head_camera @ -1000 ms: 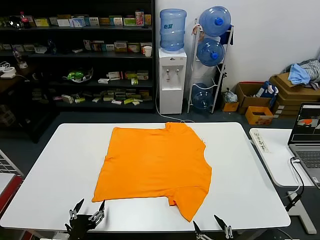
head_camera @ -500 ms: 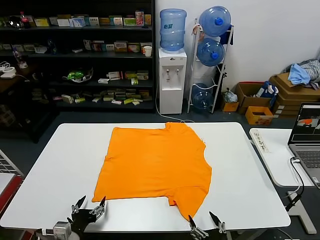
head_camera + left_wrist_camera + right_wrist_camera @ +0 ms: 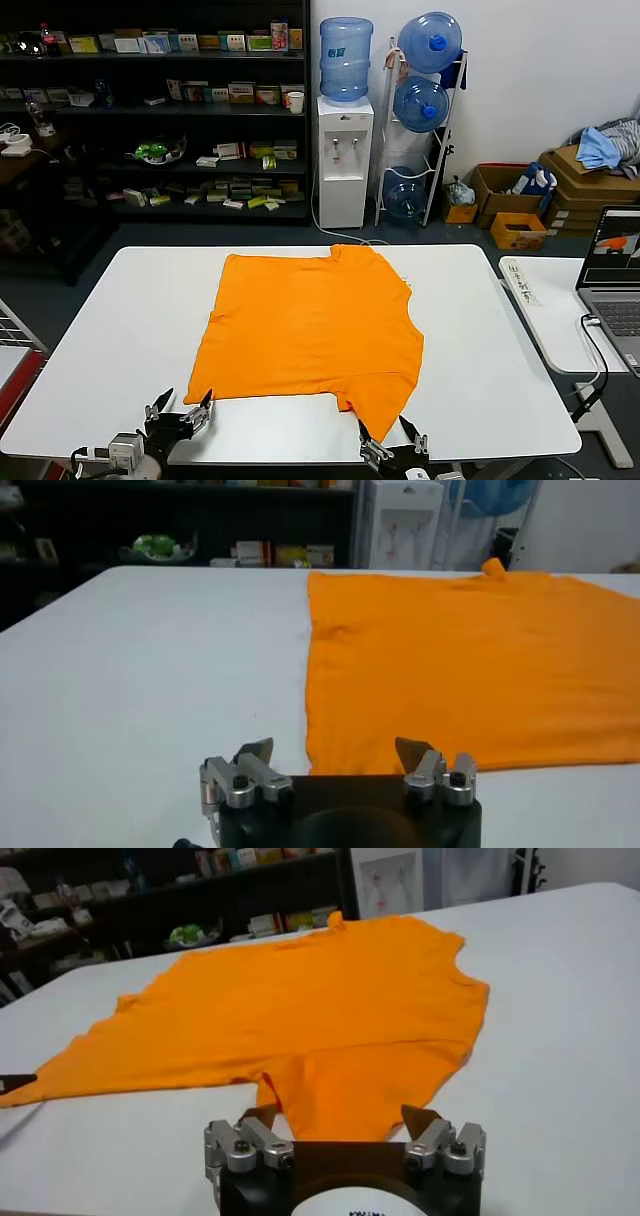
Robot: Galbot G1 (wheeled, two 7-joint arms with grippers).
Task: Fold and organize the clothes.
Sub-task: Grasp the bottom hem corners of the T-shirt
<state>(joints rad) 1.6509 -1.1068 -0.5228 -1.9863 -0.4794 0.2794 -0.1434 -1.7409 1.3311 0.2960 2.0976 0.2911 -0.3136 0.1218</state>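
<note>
t-shirt [image 3: 315, 325]: bright orange, short-sleeved, spread flat near the middle of the white counter [image 3: 110, 330]; plain side up, no lettering showing; one sleeve pointing toward the near edge on the robot's right side
t-shirt, near hem corner [image 3: 325, 755]: lying flat just beyond the left gripper
left gripper [image 3: 180, 416]: low over the near edge of the counter, just short of the shirt's near left corner; fingers [image 3: 255, 752] spread wide apart, holding nothing
right gripper [image 3: 392, 440]: low at the near edge, right at the tip of the near sleeve; fingers [image 3: 258, 1118] spread wide apart, holding nothing; contact with the cloth cannot be told
sleeve [image 3: 345, 1093]: flat on the counter directly ahead of the right gripper
laptop [image 3: 610, 275]: open, on a side table to the robot's right
water dispenser [image 3: 344, 150]: against the far wall, blue bottle on top
shelves [image 3: 150, 110]: dark, stocked with small boxes, behind the counter
</note>
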